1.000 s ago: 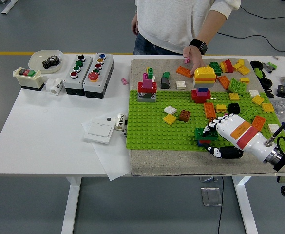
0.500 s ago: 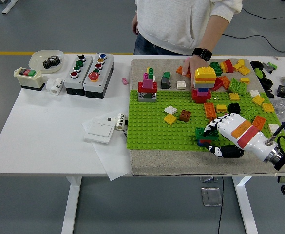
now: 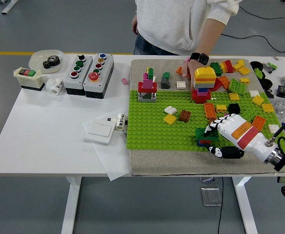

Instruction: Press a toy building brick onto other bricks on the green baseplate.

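Fingers (image 3: 215, 124) of the robot's right hand (image 3: 230, 132) curl down onto a dark green brick (image 3: 204, 133), with the thumb lying low on the near side. That brick sits on top of a small red brick (image 3: 205, 142) near the front edge of the green baseplate (image 3: 152, 126), about midway along it. The white, orange-striped hand enters from the lower right corner. Whether it truly grips the brick or only presses on it cannot be told.

Just left of the hand on the baseplate lie a brown brick (image 3: 184, 115), a yellow brick (image 3: 170, 119) and a white brick (image 3: 170, 109). Farther back stand two stacks: a pink, red and grey tower (image 3: 147, 87) on the left, and a taller yellow, grey, blue and red tower (image 3: 203, 84) on the right. Loose bricks (image 3: 237, 85) in orange, yellow, green and red scatter over the right side of the grey mat (image 3: 171, 163) beneath the baseplate.

At the far side, a person in a pale sweatshirt reaches one hand (image 3: 190, 68), wearing a dark watch, down to the bricks behind the taller tower.

On the left of the white desk (image 3: 45, 131) sit two push-button boxes (image 3: 88, 68), a switch box (image 3: 29, 78), a bowl with a gear (image 3: 46, 59) and a white wall switch (image 3: 99, 130).
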`<act>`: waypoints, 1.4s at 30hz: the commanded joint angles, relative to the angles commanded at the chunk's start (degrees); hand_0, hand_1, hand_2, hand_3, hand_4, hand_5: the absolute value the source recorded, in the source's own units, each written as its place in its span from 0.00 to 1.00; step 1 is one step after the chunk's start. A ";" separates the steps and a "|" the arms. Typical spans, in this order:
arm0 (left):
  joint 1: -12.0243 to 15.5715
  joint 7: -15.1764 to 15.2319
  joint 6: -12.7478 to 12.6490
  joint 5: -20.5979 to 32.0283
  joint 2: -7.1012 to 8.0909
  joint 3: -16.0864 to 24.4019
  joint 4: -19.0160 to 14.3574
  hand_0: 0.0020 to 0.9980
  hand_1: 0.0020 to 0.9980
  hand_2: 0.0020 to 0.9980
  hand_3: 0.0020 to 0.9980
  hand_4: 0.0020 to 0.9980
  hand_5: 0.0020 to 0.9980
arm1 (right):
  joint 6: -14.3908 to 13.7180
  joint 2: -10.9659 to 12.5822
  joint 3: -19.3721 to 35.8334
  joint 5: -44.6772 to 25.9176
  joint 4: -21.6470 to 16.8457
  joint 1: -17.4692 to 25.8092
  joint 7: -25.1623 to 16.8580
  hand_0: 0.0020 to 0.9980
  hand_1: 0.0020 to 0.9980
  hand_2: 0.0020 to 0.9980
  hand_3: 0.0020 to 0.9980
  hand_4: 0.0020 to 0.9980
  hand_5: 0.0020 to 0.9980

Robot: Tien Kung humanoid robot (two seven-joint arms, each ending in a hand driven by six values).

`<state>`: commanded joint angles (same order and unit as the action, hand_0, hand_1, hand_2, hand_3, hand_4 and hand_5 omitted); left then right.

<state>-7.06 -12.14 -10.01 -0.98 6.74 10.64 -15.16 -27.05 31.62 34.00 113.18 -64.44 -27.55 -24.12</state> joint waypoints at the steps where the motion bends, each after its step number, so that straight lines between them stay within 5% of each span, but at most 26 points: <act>1: 0.03 0.01 0.02 0.01 0.00 -0.02 0.00 0.50 0.61 0.77 0.79 0.83 0.83 | -0.03 0.01 -0.03 0.00 -0.06 -0.03 -0.01 0.40 0.44 0.50 0.51 0.63 0.48; 42: 0.43 -0.01 0.15 -0.15 0.12 -0.16 0.05 0.49 0.60 0.76 0.79 0.84 0.83 | -2.52 0.95 3.75 -3.22 -6.23 -1.86 0.15 0.48 0.48 0.52 0.51 0.64 0.48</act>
<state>-6.63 -12.14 -9.86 -1.13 6.86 10.49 -15.11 -29.57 32.57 37.74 109.97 -70.68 -29.41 -23.97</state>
